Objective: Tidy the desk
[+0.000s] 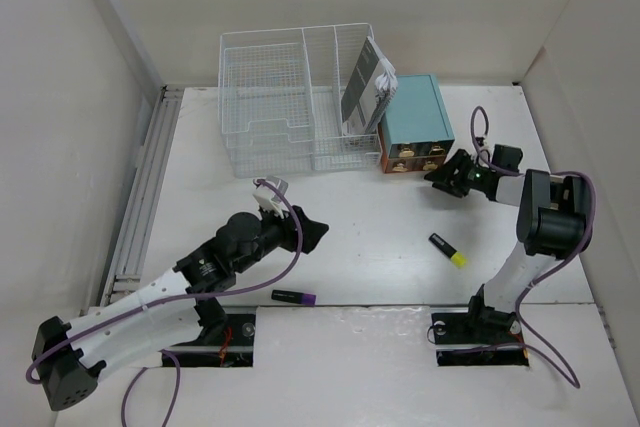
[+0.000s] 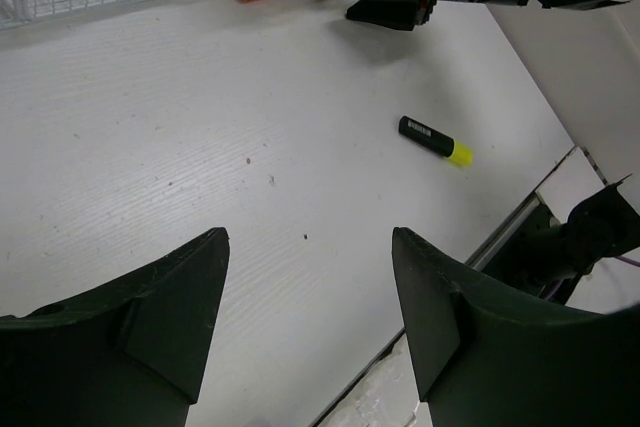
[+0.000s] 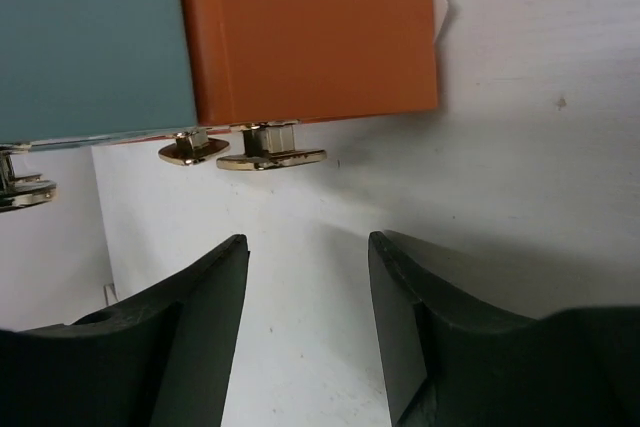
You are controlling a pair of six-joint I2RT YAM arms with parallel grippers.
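Top external view: flat matte white desk (image 1: pixel 370 227), beneath both arms. Black highlighter with yellow cap (image 1: pixel 448 250) lies on it diagonally, cap toward near-right. Right gripper (image 1: pixel 445 177) nearer, jaws apart, empty. Left gripper (image 1: pixel 312 235) farther, likewise apart, empty.

I'm in a robotics lab cell dressed up as an office desk: plain white panel walls (image 1: pixel 60 97) close in a matte white counter (image 1: pixel 370 247), a ribbed metal rail (image 1: pixel 140 197) runs down its left edge, and my left arm (image 1: pixel 150 297) and right arm (image 1: pixel 545 222) are bolted at the near edge with purple cables (image 1: pixel 298 245) looping off them. The office side is all props. There's a white wire-mesh organizer (image 1: pixel 290 97) at the back, a teal drawer box (image 1: pixel 415 112) with orange fronts and brass pulls just beside it, and a yellow-tipped highlighter (image 1: pixel 448 250) and a purple-capped marker (image 1: pixel 294 296) lying loose on the counter.
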